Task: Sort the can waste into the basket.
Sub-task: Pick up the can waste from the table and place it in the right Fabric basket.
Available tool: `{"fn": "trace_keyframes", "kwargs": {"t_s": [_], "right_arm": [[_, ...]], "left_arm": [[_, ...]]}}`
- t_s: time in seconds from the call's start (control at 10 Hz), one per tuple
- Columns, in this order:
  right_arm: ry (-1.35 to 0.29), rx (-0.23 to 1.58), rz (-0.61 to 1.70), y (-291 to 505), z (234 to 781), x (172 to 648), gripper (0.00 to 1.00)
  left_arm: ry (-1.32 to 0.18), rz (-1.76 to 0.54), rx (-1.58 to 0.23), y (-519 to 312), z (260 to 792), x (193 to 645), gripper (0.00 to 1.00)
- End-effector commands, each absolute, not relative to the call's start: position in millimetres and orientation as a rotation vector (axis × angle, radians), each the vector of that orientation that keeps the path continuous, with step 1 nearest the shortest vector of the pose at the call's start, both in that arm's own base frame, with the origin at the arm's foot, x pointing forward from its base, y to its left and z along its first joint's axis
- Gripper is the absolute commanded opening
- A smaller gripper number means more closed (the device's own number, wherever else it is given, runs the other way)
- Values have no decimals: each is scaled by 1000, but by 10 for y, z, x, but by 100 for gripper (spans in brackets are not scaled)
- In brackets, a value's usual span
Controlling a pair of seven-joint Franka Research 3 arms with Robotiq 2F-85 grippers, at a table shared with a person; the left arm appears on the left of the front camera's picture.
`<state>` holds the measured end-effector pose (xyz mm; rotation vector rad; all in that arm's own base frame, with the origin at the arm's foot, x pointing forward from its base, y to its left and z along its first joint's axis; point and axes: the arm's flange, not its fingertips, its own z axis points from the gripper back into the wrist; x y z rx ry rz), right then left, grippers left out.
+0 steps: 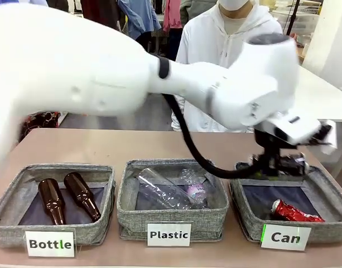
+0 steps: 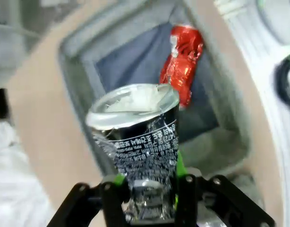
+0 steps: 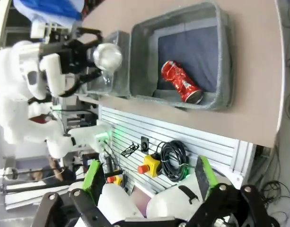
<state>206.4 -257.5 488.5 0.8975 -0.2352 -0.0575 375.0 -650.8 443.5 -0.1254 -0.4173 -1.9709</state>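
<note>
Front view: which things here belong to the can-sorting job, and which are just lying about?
Part of the job:
- black can, held in the left claw above the basket
- red can, already lying in the basket
- "Can" basket

Lying about:
- brown bottles in the "Bottle" basket
- clear plastic bottles in the "Plastic" basket

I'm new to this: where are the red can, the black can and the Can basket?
red can (image 1: 293, 212), front view, crumpled side.
black can (image 2: 145, 142), left wrist view, printed side.
Can basket (image 1: 321, 230), front view, front wall.
</note>
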Motion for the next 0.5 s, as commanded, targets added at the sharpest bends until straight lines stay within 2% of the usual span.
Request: {"fn": "trace_keyframes", "kwargs": {"t_s": [0.0, 0.4], "right_arm": [[-209, 904, -28, -2513, 4932, 2096, 100], [-209, 904, -28, -2513, 4932, 2096, 100]], "left_arm": [[-355, -1983, -156, -6875, 4487, 3903, 37], [-334, -2002, -109, -6942, 4377, 3872, 37]]}}
